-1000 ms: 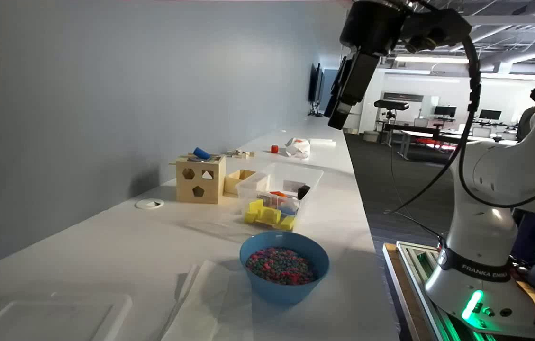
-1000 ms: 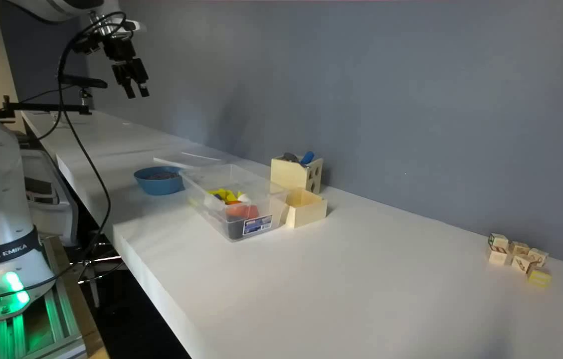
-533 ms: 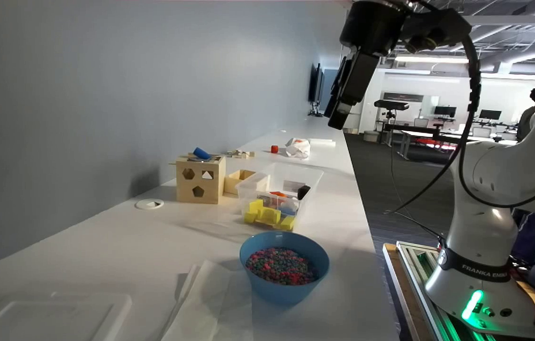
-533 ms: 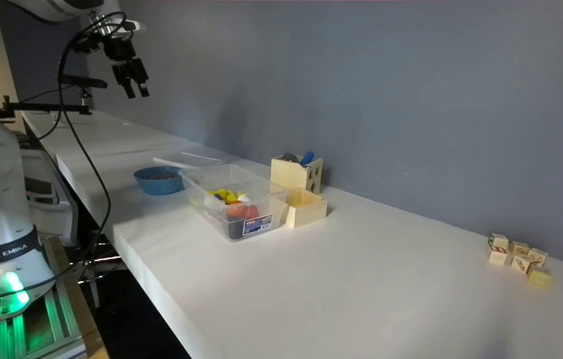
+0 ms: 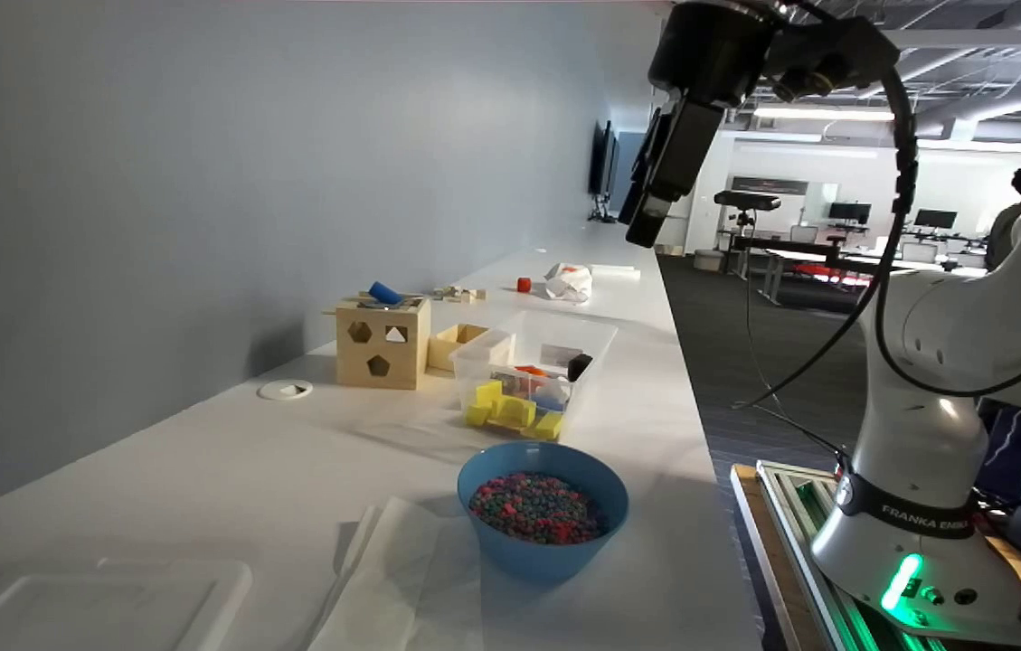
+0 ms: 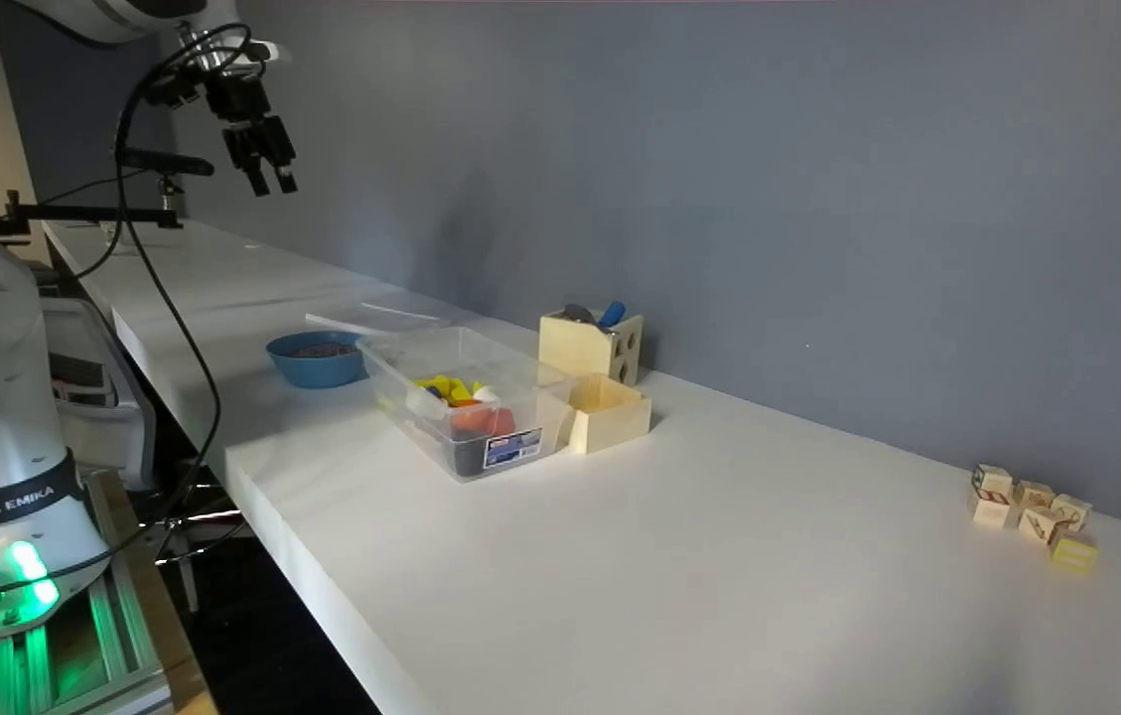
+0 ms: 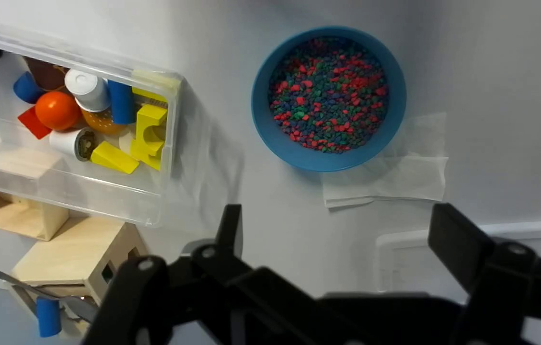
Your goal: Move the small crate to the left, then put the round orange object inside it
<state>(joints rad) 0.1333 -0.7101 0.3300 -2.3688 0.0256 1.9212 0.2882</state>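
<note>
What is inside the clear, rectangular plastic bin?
In the wrist view: a glossy orange ball, yellow blocks, a blue cylinder, white cylindrical pieces and an angular red piece, among others. Anything beneath the ball is covered.

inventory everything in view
plastic bin: one, transparent, on white table
small ball: one, orange, in bin
oddments: several, mixed, in bin
shallow wooden crate: one, pale, beside bin
holed wooden cube: one, pale, beside crate
spoon: one, grey, atop cube
cylinder: one, blue, atop cube
round bowl: one, blue, near bin
bits: many, multicoloured, in bowl
folded paper: one stack, white, near bowl
flat lid: one, whitish, on table
lettered cubes: six, pale, on table
piece: one, red, near white bundle
robot arm: one, white, beside table
jaws: one pair, black, open, raised
</note>
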